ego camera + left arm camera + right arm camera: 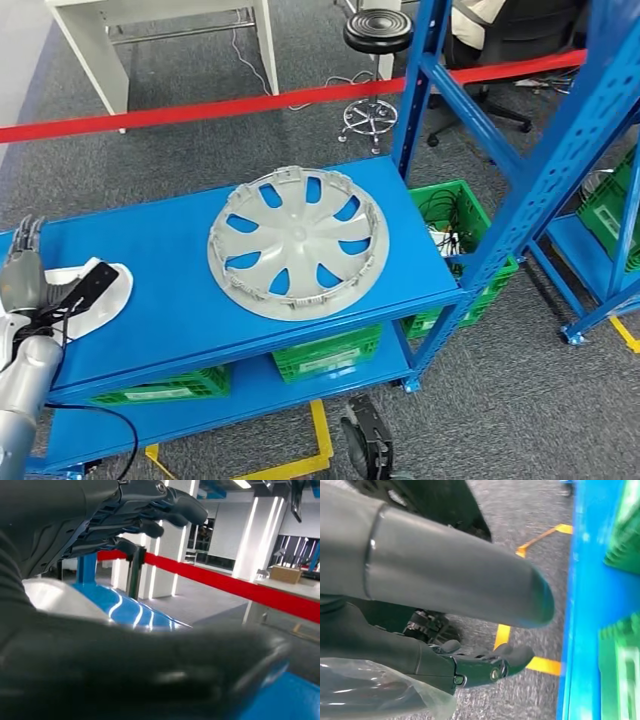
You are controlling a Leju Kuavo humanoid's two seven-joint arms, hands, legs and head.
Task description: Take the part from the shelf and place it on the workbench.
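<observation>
blue shelf (173, 300) over grey carpet, red tape behind. left hand (23, 270) at the shelf's edge, fingers (166, 510) spread, holding nothing – white part (113, 300) just beside them. hubcap (298, 240) well apart. right hand (486, 662) hangs empty, fingers loosely apart. risk – one-sided grab tips the flat part off the edge.

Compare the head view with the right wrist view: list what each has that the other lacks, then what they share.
Head view alone: the grey hubcap lying flat on the blue shelf, the left hand at the shelf's end by a white part, the red barrier tape and a black stool.

Right wrist view alone: clear plastic film beside the right hand.

Both: the right hand, holding nothing, hanging over the grey floor, the blue shelving, green crates on its lower level, yellow floor tape.
</observation>
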